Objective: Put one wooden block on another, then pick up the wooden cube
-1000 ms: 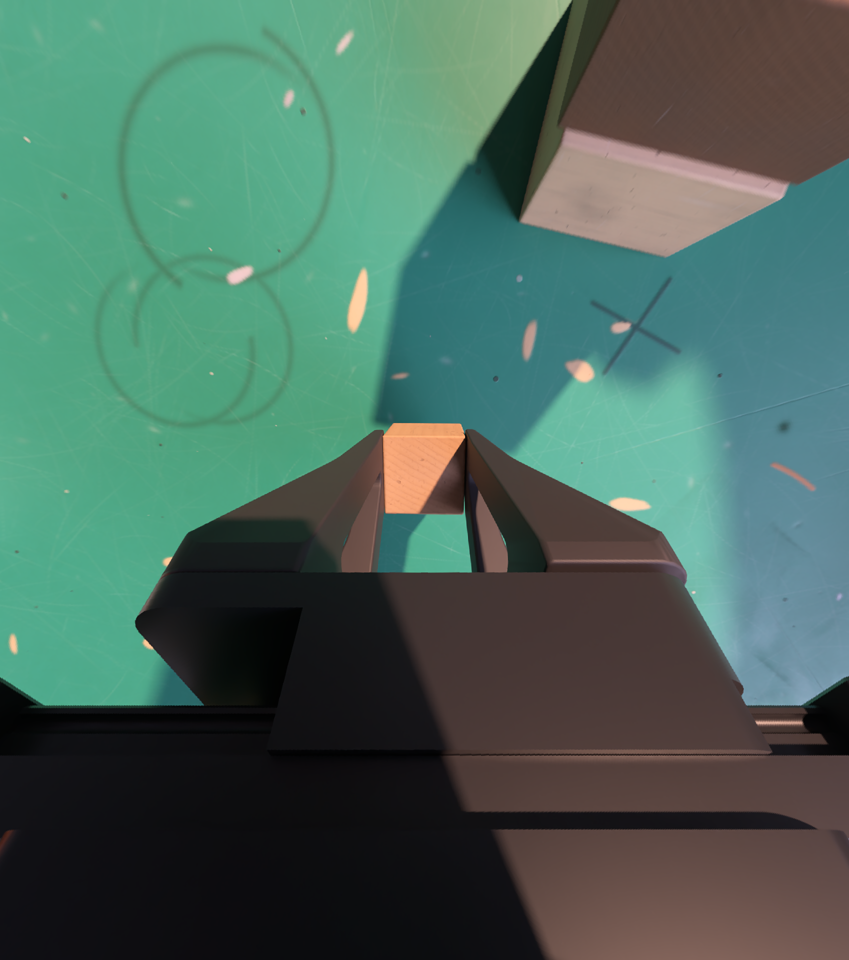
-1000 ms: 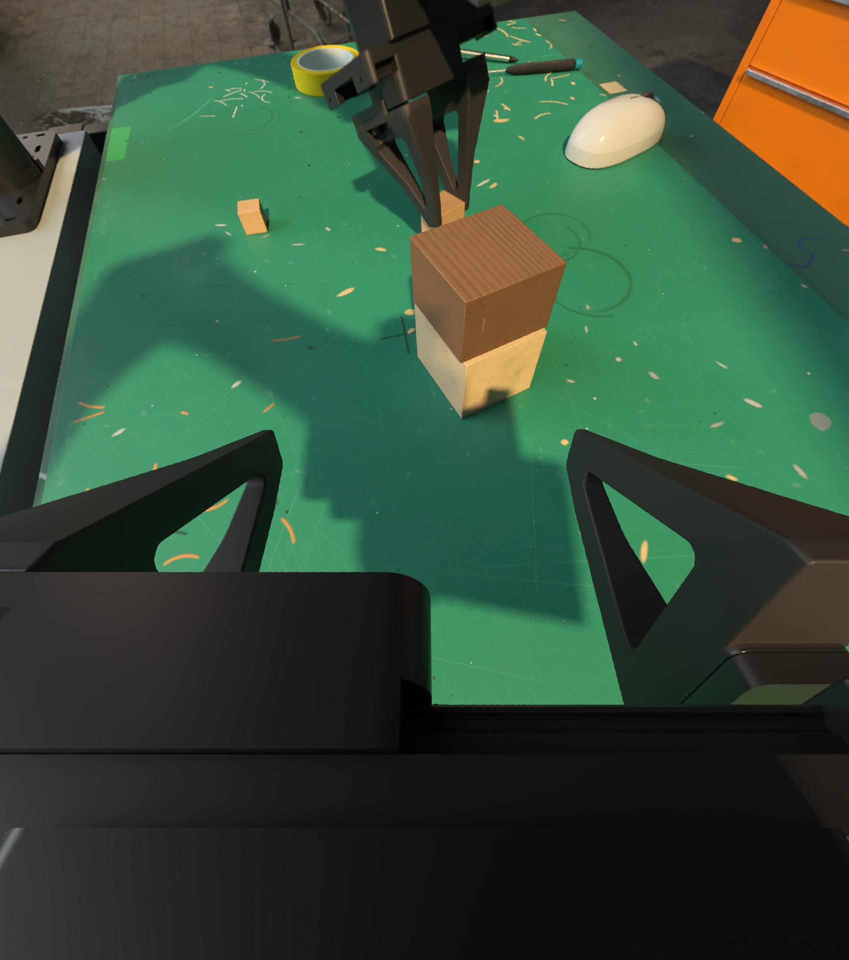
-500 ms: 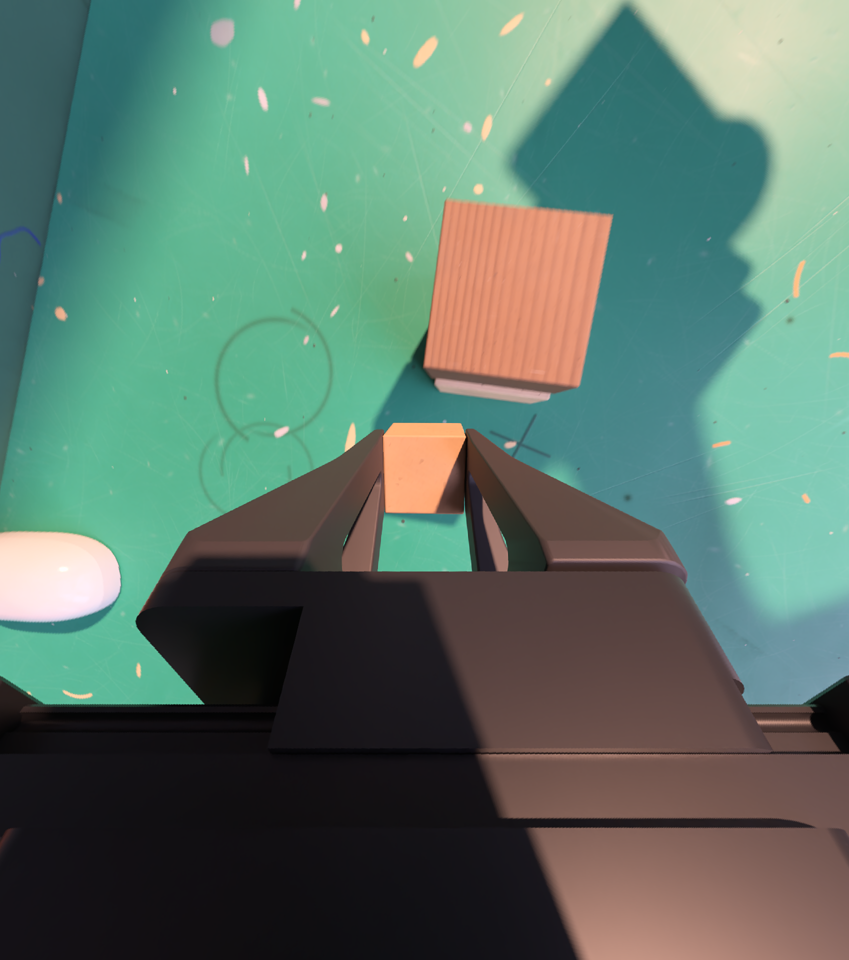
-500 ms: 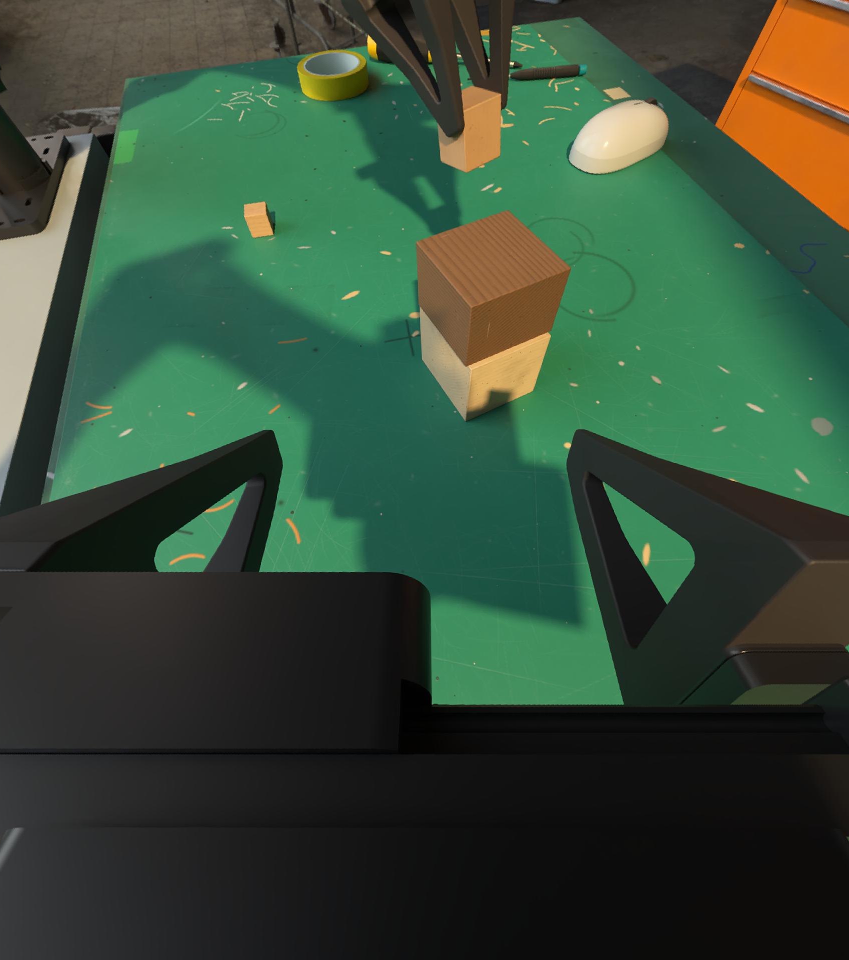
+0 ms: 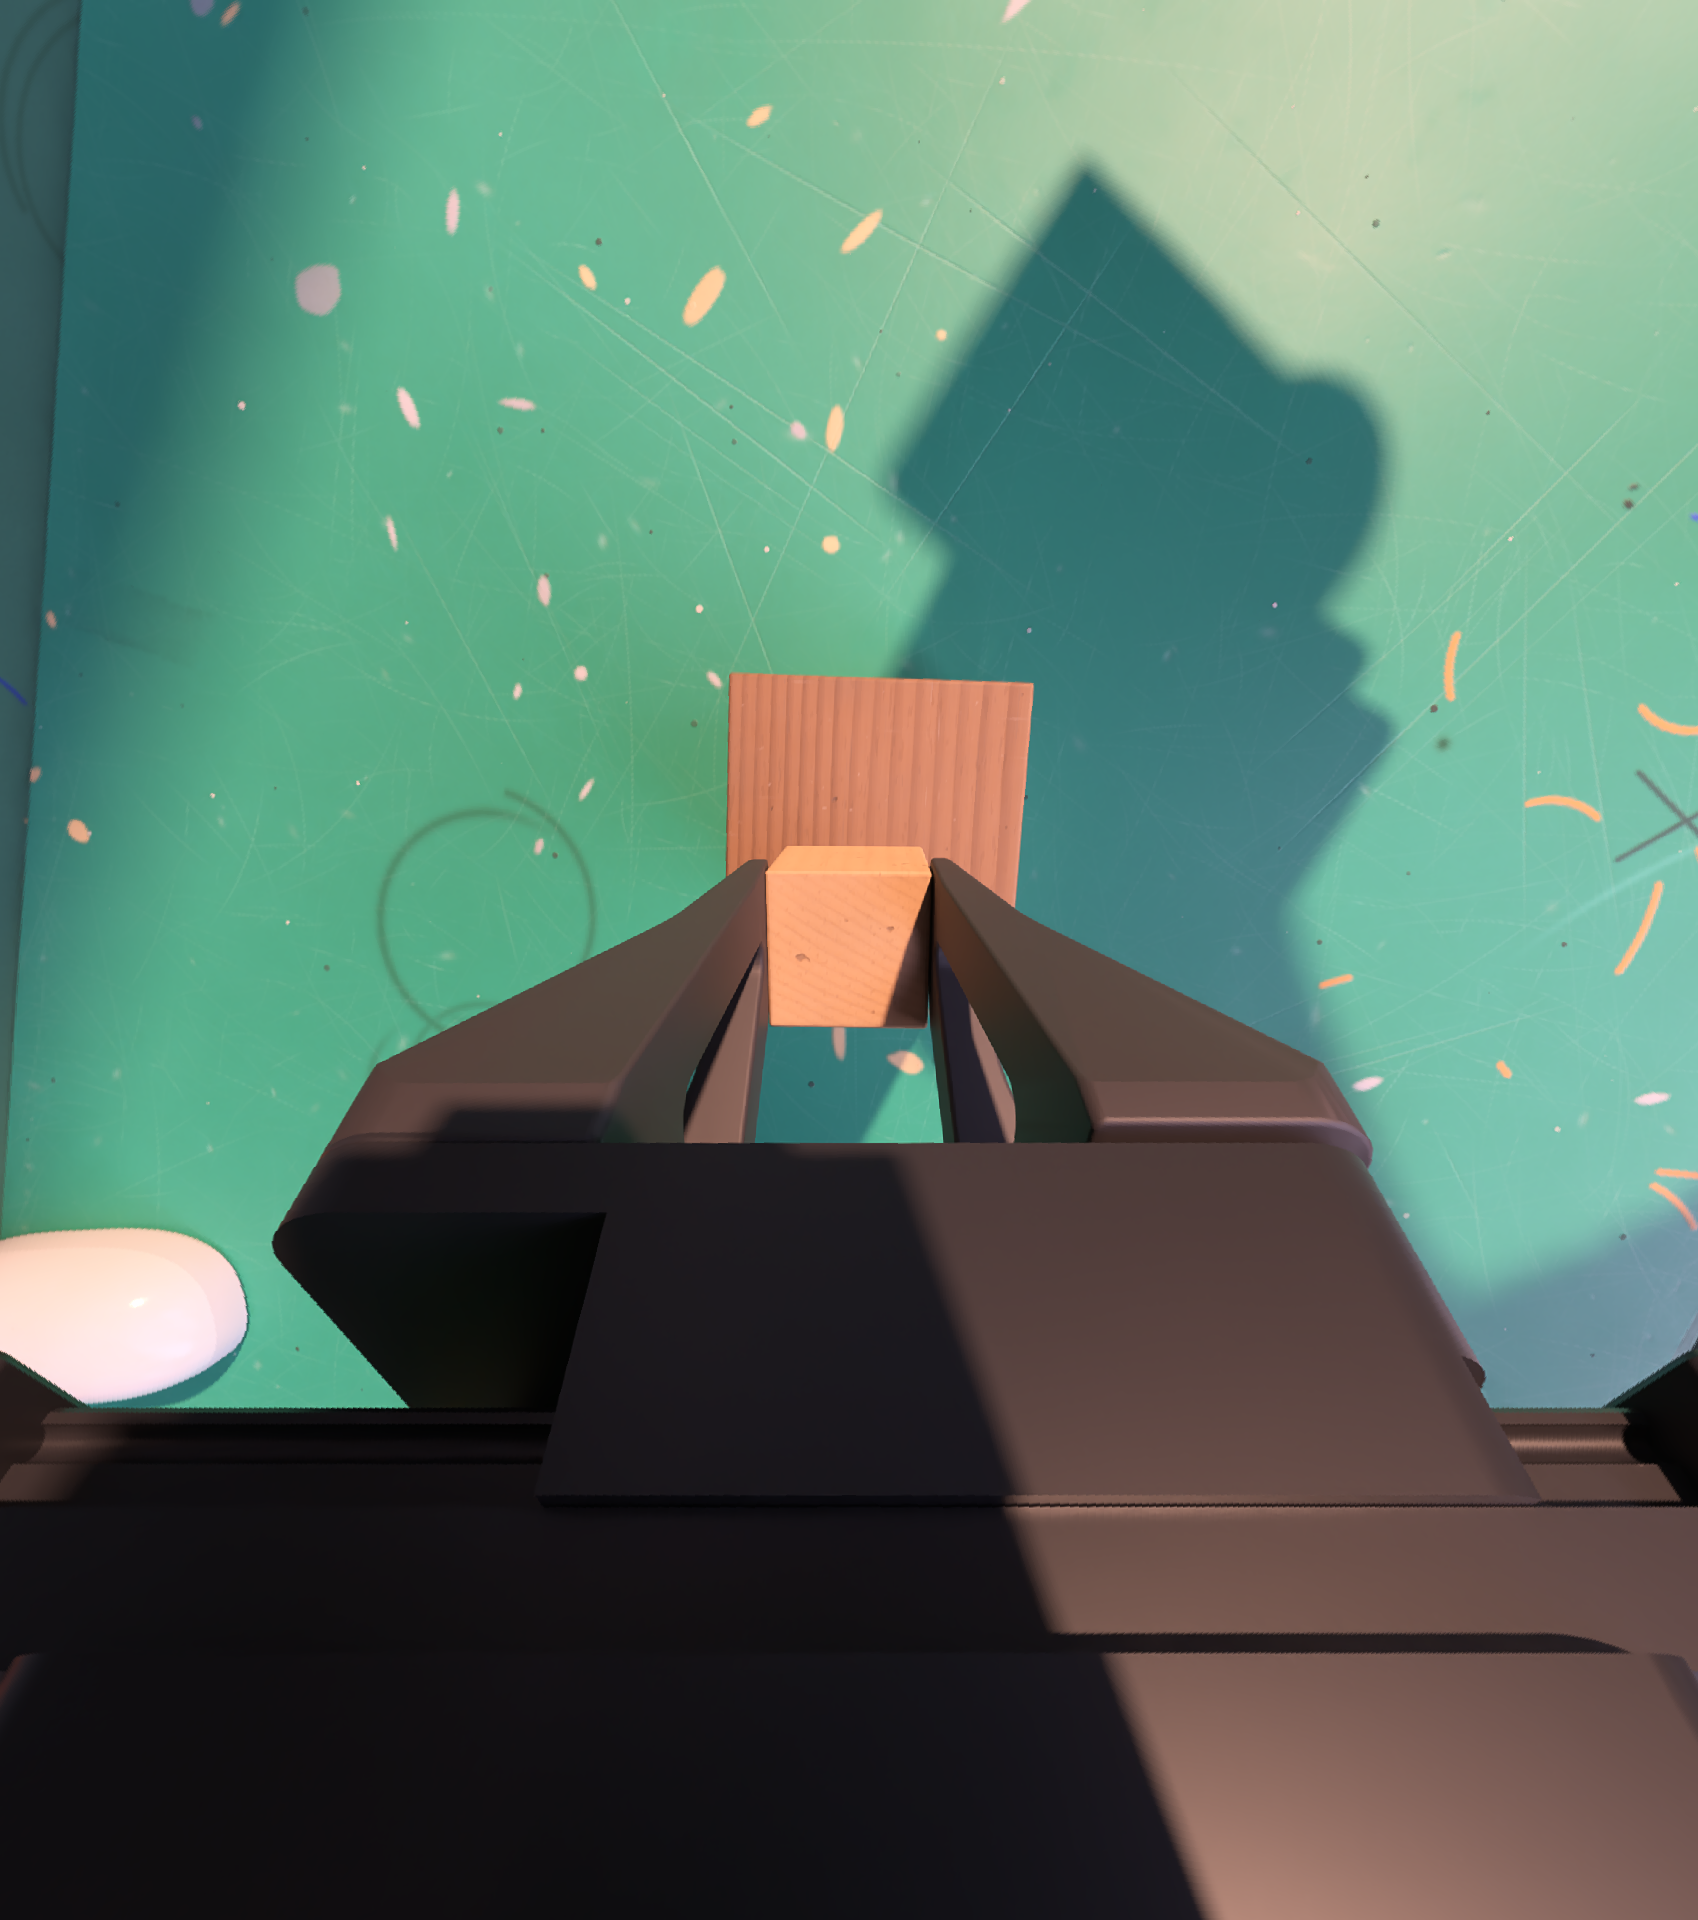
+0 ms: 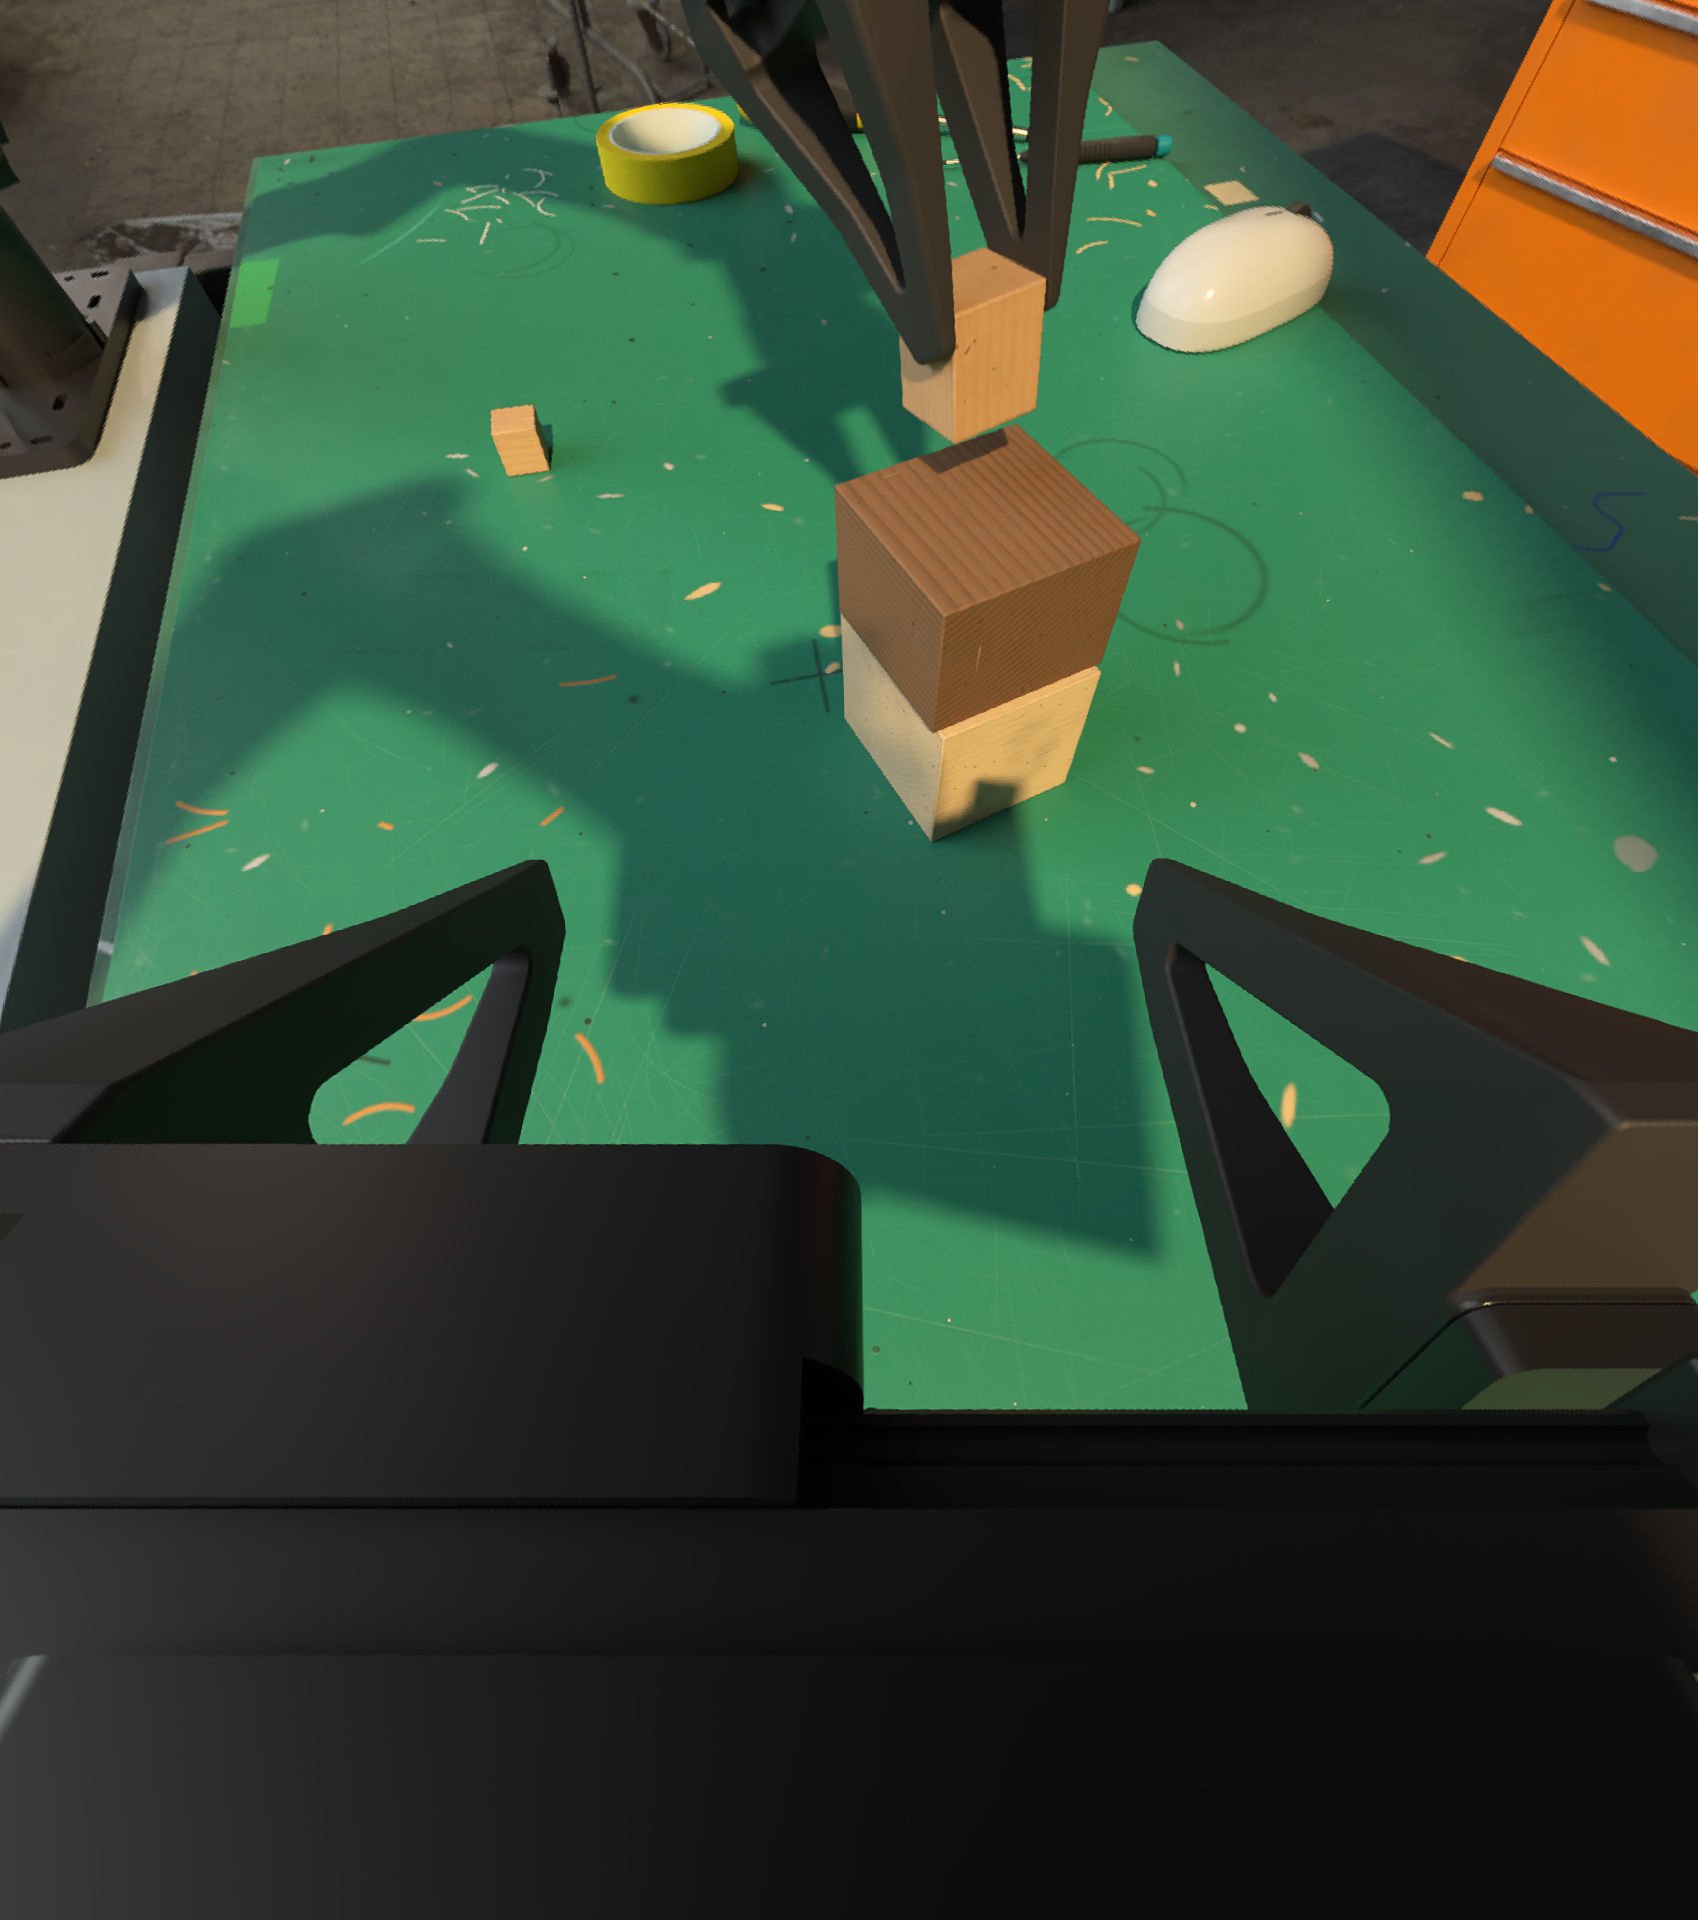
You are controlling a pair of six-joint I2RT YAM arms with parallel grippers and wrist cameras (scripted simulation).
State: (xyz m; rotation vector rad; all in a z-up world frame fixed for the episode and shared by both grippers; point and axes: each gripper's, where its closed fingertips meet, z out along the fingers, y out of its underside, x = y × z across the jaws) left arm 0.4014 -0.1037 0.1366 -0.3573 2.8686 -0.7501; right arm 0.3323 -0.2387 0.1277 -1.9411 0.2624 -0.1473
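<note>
Left gripper clamps the small wooden cube above the dark block stacked on the pale block. Right gripper waits, fingers apart. Raise the cube straight and steadily, clear of the stack.

Worktop: green, fine pale scratches, scattered cream and orange flecks, dark pen circles and a cross.
Held cube: light orange-tan wood with faint grain, between the dark fingers of the left end effector.
Upper block: dark brown, close straight stripes, just under that cube.
Lower block: pale cream wood.
Small cube: light tan, well to one side of the stack.
Tape roll: yellow, whitish inside.
Mouse: glossy off-white.
Cabinet: bright orange, grey handle bars.
Right end effector: matte black.
</note>
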